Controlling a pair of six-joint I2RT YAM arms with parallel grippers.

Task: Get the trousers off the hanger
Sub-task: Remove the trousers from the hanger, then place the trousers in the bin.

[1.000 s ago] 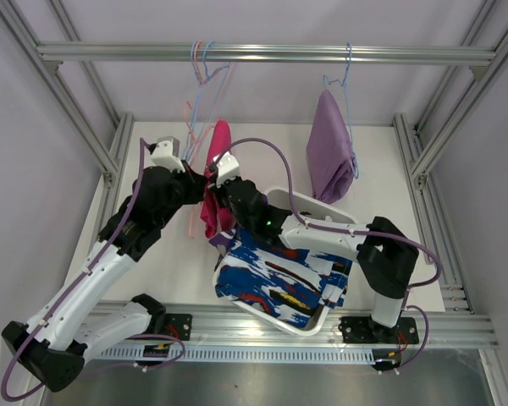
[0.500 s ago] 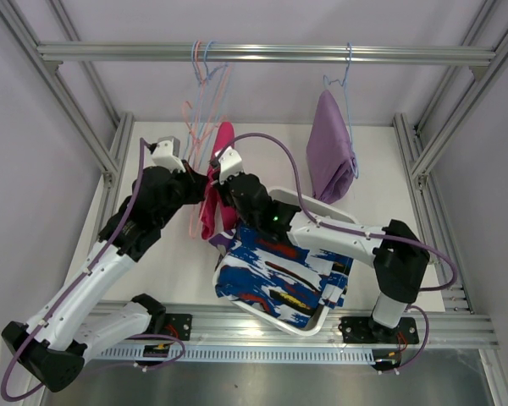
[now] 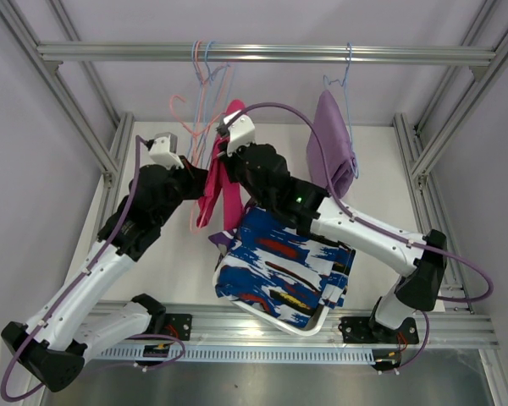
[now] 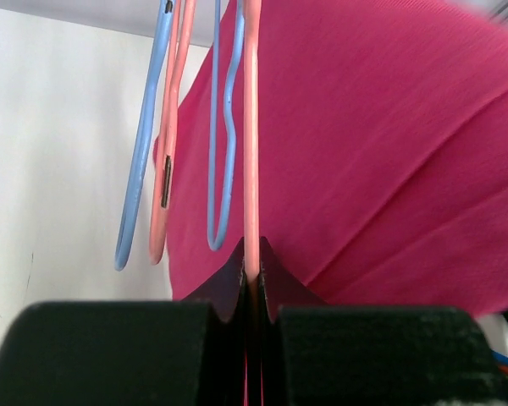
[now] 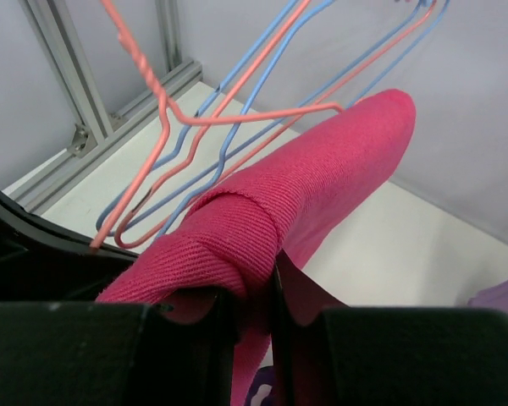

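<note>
The bright pink trousers [image 3: 223,182] hang folded over a pink wire hanger [image 3: 184,118] under the top rail, and also fill the left wrist view [image 4: 381,152]. My left gripper [image 3: 196,179] is shut on the pink hanger's wire [image 4: 251,152], beside the cloth. My right gripper [image 3: 226,145] is shut on a bunched fold of the pink trousers [image 5: 262,228] and holds it up high. The lilac trousers [image 3: 332,156] hang on a blue hanger [image 3: 347,72] at the right. The blue-white patterned trousers [image 3: 279,275] lie in the white basket [image 3: 309,326], with a purple-white scrap [image 3: 223,240] at their left edge.
Several empty blue and pink wire hangers [image 3: 205,72] hang from the aluminium rail [image 3: 262,53] beside the held one; they also show in the right wrist view [image 5: 237,93]. Frame posts [image 3: 110,152] stand at both sides of the white table [image 3: 169,271].
My right gripper has risen and moved back with the pink trousers, lifting their fold up along the hanger. The pink hanger has swung left. My left gripper has stayed on the wire.
</note>
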